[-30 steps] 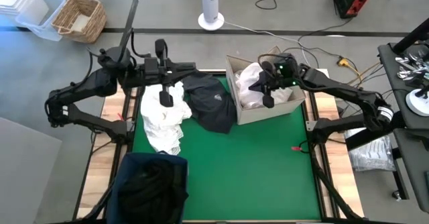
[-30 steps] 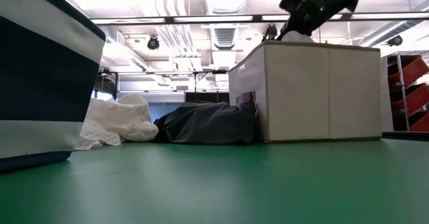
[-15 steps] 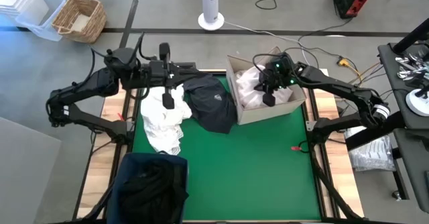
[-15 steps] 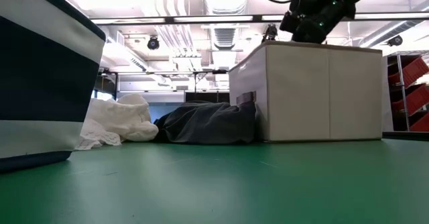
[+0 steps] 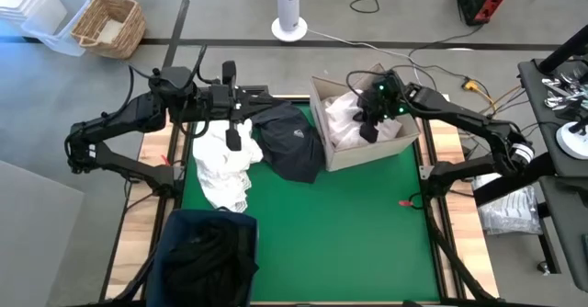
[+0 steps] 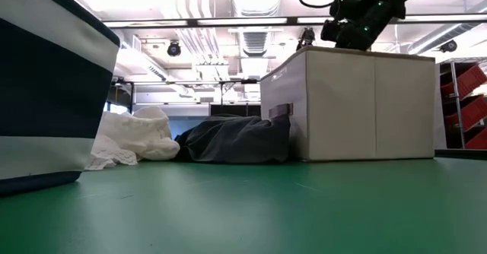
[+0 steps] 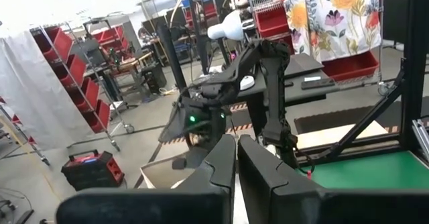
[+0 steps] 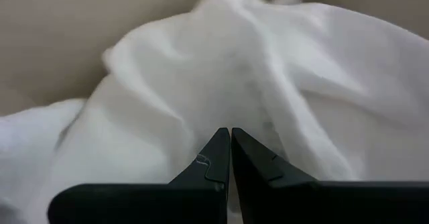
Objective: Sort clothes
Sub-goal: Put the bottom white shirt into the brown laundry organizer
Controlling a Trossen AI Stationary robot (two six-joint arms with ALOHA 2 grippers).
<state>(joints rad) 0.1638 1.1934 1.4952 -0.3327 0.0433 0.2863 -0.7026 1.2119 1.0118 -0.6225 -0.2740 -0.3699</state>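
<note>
A beige cardboard box (image 5: 367, 153) stands at the table's far right with white clothes (image 5: 342, 121) inside. My right gripper (image 5: 367, 132) is shut and slants down into the box, its tips at the white cloth (image 8: 221, 63). A pile of white clothes (image 5: 220, 169) lies on the green mat at the far left. A dark garment with a small logo (image 5: 289, 146) lies beside it, against the box. My left gripper (image 5: 234, 140) hangs shut above the white pile, pointing level, with nothing between its fingers (image 7: 221, 160). My right gripper points its shut fingertips (image 8: 218, 150) slantwise down at a fold of the white cloth (image 8: 231, 110) in the box. I cannot tell whether they touch it. In the low view the box's wall (image 6: 358, 106) hides the tips.
A navy fabric bin (image 5: 207, 252) holding dark clothes stands at the near left and fills the left of the low view as the bin's wall (image 6: 46, 87). Bare green mat (image 5: 349, 224) lies at the near right, with a small red object (image 5: 404, 203) on it.
My right gripper has tipped further downward, rolled, and sunk toward the white clothes in the box. The white cloth that peeked above the box's rim in the low view no longer shows there. In the high view it lies more spread out in the box.
</note>
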